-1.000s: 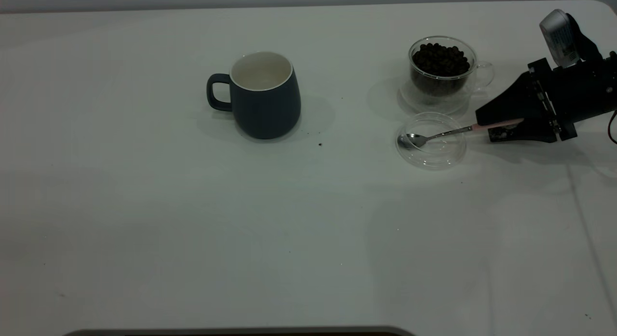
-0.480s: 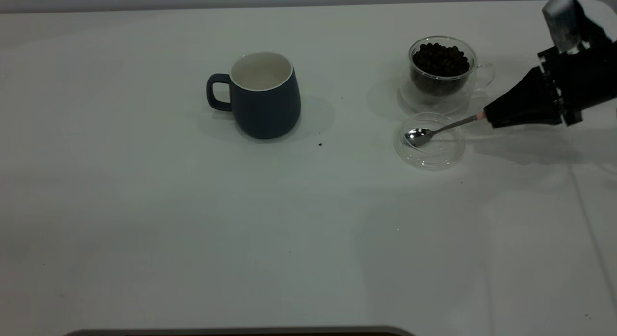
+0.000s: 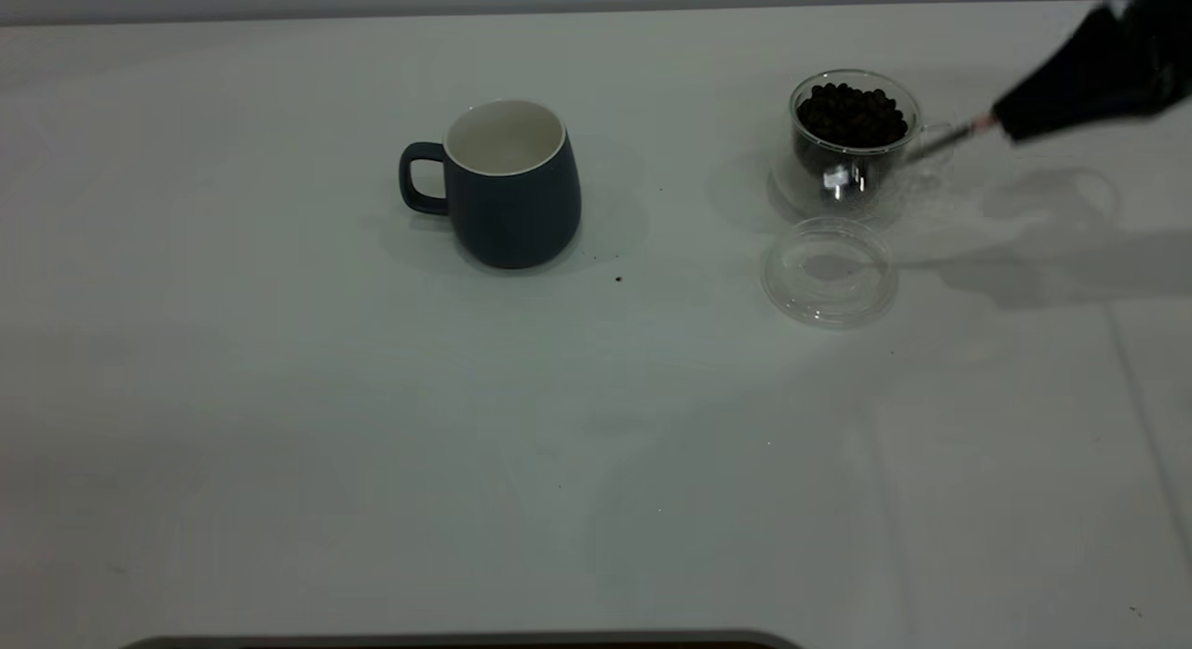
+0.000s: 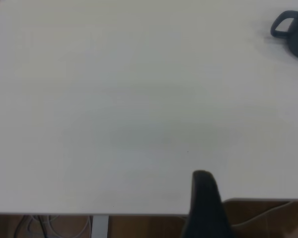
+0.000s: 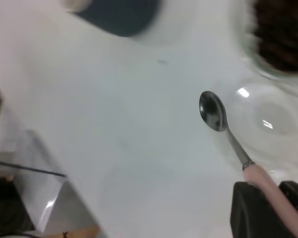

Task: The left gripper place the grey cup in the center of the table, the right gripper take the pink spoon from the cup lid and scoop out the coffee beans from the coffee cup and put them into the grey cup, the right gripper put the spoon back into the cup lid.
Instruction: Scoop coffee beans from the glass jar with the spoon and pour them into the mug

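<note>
We see the right gripper (image 3: pixel 1001 126) up near the counter's (image 3: pixel 279 398) far right corner, its jaws clamped on the pink spoon (image 5: pixel 227 133), which hangs in the air in front of the coffee cup (image 3: pixel 854 139) of coffee beans (image 3: pixel 852 115). The cup lid (image 3: pixel 829 272) lies bare just before that cup. The grey cup (image 3: pixel 507 183) stands mid-counter, with open surface all round. The left gripper (image 4: pixel 204 206) hangs over the counter's edge; we cannot tell its jaws' state

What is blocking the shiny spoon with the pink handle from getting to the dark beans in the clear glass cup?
Nothing visible. The right gripper holds the pink-handled spoon in the air beside the clear glass cup, whose top is open, with the dark coffee beans heaped inside.
</note>
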Controlling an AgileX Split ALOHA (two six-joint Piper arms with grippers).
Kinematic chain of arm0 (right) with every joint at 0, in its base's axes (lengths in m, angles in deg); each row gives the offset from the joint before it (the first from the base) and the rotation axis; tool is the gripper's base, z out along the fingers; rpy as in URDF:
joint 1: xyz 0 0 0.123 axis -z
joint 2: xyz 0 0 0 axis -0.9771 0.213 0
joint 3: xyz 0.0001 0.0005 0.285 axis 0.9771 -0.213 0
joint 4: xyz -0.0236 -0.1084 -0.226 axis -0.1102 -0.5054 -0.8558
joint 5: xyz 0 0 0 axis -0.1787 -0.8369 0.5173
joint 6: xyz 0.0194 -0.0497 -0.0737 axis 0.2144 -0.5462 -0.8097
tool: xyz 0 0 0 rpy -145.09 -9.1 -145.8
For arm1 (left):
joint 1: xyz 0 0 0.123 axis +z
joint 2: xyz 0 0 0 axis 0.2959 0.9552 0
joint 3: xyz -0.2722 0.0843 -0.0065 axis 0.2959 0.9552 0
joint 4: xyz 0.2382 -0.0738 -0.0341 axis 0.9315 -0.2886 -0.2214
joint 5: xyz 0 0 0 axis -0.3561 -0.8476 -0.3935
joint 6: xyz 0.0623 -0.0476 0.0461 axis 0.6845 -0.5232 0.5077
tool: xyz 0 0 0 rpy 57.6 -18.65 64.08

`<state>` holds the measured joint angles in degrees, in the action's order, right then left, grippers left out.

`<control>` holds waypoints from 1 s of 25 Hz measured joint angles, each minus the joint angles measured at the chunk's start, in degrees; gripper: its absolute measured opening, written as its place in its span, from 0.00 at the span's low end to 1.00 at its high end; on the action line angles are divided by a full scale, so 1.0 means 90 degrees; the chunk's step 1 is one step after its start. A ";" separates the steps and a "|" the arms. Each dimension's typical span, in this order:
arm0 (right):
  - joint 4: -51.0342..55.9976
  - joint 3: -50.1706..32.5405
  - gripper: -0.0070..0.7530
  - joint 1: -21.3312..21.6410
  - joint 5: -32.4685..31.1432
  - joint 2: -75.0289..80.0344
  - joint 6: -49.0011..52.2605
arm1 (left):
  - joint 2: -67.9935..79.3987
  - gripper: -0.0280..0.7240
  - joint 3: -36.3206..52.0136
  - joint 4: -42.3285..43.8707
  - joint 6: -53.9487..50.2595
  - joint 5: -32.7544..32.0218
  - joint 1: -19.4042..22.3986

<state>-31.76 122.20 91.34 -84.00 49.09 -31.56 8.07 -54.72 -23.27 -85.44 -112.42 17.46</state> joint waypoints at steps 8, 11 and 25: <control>0.1216 0.0101 0.13 0.0000 0.0438 -0.0276 -0.0414 | 0.0000 0.79 0.0000 0.0000 -0.0007 0.0000 0.0000; 0.1403 0.0142 0.13 0.0000 0.1288 -0.0134 -0.0359 | 0.0000 0.79 0.0000 -0.0005 -0.0007 0.0000 0.0000; 0.1413 0.0142 0.13 0.0000 0.1756 0.0164 -0.0055 | 0.0000 0.79 0.0000 -0.0005 -0.0007 0.0000 0.0000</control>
<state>-19.04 123.48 91.34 -68.19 50.56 -32.06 8.07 -54.72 -23.32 -85.50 -112.42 17.46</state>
